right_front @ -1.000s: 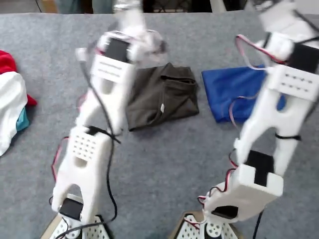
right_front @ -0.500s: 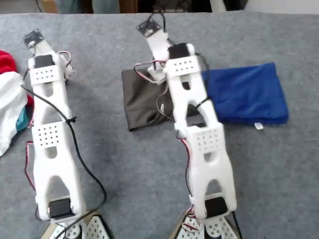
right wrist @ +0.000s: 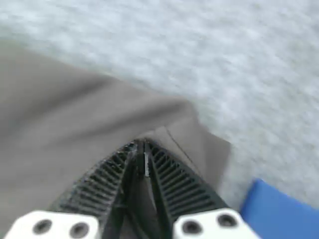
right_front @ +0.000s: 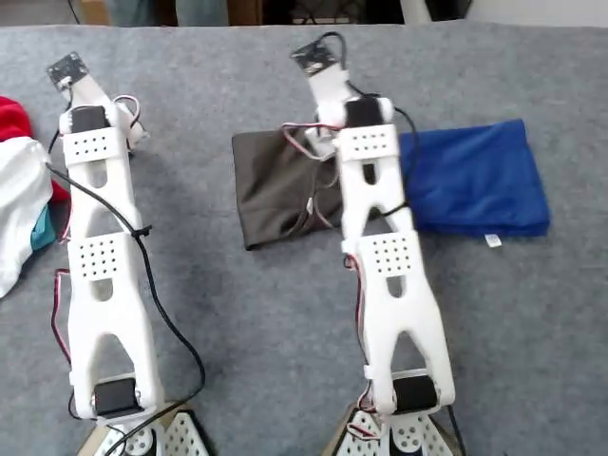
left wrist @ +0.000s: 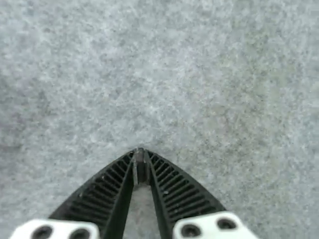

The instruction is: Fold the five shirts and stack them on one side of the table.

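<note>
— Looking down on what?
— On a table, covered edge to edge in a grey, felt-like cloth. Fuzzy and faintly mottled when seen up close.
— And past the far edge?
— Just a thin strip of room. Mostly a dark gap in the middle. Brown wood toward one corner, another brown piece nearer the centre. Then a white surface along the other end.
— Lit how?
— Evenly and softly, with faint shadows across the grey.
</note>
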{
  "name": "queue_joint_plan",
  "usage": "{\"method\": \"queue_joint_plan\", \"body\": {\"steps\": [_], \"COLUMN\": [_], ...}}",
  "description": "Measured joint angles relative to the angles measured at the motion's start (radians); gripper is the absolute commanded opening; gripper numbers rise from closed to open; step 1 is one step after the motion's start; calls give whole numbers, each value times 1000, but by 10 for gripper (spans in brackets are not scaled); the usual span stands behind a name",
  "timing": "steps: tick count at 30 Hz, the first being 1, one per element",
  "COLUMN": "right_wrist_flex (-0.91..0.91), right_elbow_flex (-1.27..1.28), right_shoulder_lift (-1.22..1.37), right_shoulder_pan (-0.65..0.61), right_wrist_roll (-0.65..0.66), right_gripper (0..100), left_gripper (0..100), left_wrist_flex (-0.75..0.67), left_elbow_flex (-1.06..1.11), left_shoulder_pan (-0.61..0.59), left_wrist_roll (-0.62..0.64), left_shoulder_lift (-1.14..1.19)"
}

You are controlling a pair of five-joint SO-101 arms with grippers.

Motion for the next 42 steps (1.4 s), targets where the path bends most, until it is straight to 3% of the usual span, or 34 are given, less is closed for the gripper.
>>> {"method": "queue_joint_plan", "body": {"steps": [13, 19, 23, 32, 42], "right_wrist_flex": [-84, -115, -89, 18, 158], "right_elbow_flex": [-2, -2, -2, 3, 5], "right_shoulder_lift": [-3, -103, -167, -158, -58], "right_shoulder_pan": [206, 216, 180, -48, -68], "right_wrist_roll": [18, 41, 43, 55, 80], "right_gripper": [15, 15, 15, 15, 15], "left_gripper": [30, 30, 30, 30, 30], "left_wrist_flex": [0, -6, -14, -14, -14], "left_elbow_flex": [0, 0, 0, 0, 0], "left_shoulder_pan": [17, 34, 43, 43, 43], "left_wrist_roll": [0, 0, -37, -55, -55], "left_shoulder_lift": [0, 0, 0, 0, 0]}}
